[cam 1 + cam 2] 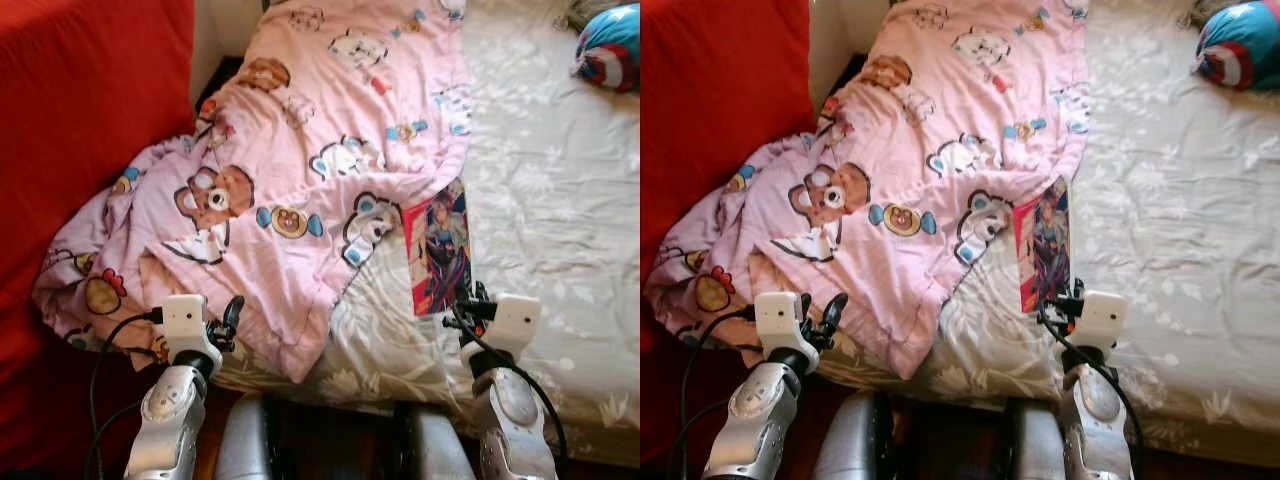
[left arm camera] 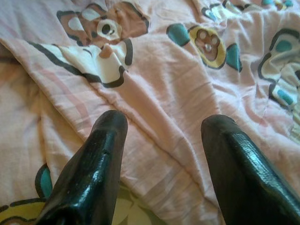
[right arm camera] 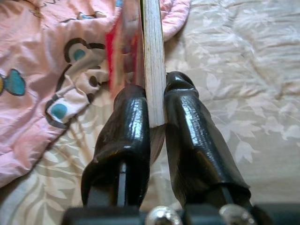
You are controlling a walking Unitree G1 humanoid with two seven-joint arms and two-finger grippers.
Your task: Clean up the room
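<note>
A thin book with a red comic-style cover (image 1: pixel 438 247) is held edge-on above the bed, its lower end clamped by my right gripper (image 1: pixel 470 300). In the right wrist view the two black fingers (image 3: pixel 133 126) press on both sides of the book's pages (image 3: pixel 153 61). A crumpled pink blanket with bear prints (image 1: pixel 300 170) covers the bed's left half. My left gripper (image 1: pixel 232 318) hovers open over the blanket's near edge; its fingers (image 2: pixel 101 154) are spread with only the pink blanket (image 2: pixel 154 98) beneath them.
The bed has a pale floral sheet (image 1: pixel 560 230) on its right side. A blue, red and white round cushion (image 1: pixel 612 48) lies at the far right corner. A red sofa or cover (image 1: pixel 80 120) stands along the left. Dark floor lies near my legs.
</note>
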